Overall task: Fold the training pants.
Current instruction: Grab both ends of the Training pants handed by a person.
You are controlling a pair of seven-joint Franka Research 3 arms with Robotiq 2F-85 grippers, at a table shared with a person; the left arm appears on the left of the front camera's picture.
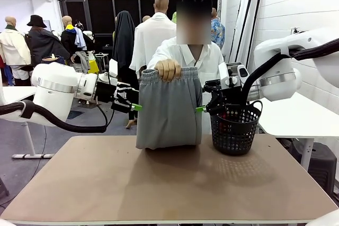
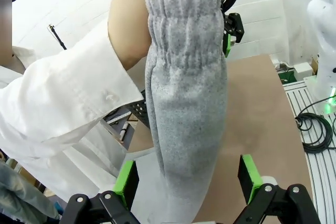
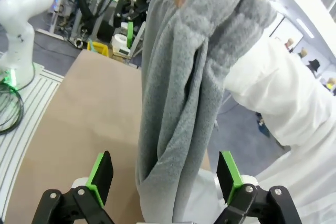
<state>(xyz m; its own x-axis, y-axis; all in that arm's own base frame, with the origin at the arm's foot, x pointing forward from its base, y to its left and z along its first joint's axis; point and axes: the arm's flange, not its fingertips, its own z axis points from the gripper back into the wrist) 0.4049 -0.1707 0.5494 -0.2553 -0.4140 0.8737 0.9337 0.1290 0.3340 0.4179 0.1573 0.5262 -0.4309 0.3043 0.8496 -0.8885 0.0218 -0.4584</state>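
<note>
front view: a person's hand (image 1: 168,70) holds the training pants (image 1: 168,109) by the waistband, lower end resting on the table (image 1: 159,189). the left gripper (image 1: 136,107) and right gripper (image 1: 201,109) flank the side edges. both wrist views show the fingers spread apart, with fabric hanging between the green pads (image 2: 126,182), unclamped.

The training pants (image 1: 168,107) are covering most of the person's torso (image 1: 212,62) behind them. Their lower end is running off the bottom edge in both wrist views. Beside them, the black basket (image 1: 234,128) is holding something I can't make out.
</note>
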